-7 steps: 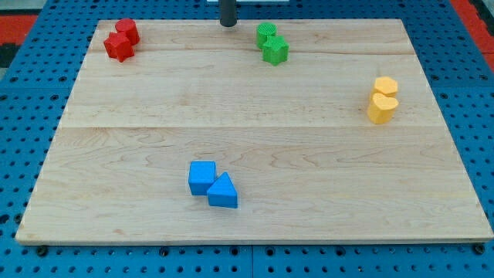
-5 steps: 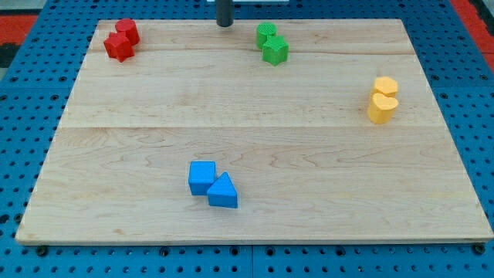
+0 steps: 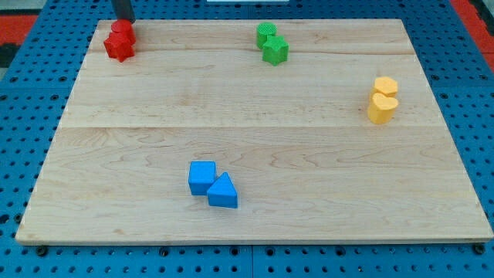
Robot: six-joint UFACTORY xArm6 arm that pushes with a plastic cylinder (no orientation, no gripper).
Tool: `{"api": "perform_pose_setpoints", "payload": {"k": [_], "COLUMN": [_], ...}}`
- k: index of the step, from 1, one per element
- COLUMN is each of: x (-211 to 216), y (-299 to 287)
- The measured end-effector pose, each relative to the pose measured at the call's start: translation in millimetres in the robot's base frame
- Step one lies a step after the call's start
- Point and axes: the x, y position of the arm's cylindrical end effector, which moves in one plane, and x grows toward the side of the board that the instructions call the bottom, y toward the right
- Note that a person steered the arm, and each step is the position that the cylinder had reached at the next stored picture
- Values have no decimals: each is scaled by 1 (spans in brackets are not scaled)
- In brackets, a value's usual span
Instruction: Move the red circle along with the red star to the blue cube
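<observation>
The red circle [image 3: 125,32] and the red star [image 3: 118,48] sit touching each other at the board's top left corner. My tip [image 3: 125,20] is at the view's top left, right behind the red circle's top edge, at or very near contact. The blue cube [image 3: 201,177] lies in the lower middle of the board, with a blue triangular block [image 3: 223,191] touching its lower right side. The red pair is far up and to the left of the blue cube.
Two green blocks [image 3: 271,42] sit together at the top middle. Two yellow blocks [image 3: 382,100] sit together at the right. The wooden board [image 3: 255,116] lies on a blue pegboard surface.
My tip has moved left along the board's top edge, from the top middle near the green blocks to just behind the red circle. No block has visibly moved.
</observation>
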Motion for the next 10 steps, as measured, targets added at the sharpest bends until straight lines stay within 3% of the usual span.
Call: {"api": "perform_pose_setpoints", "payload": {"k": [3,10], "x": [21,162], "y": [0,0]}}
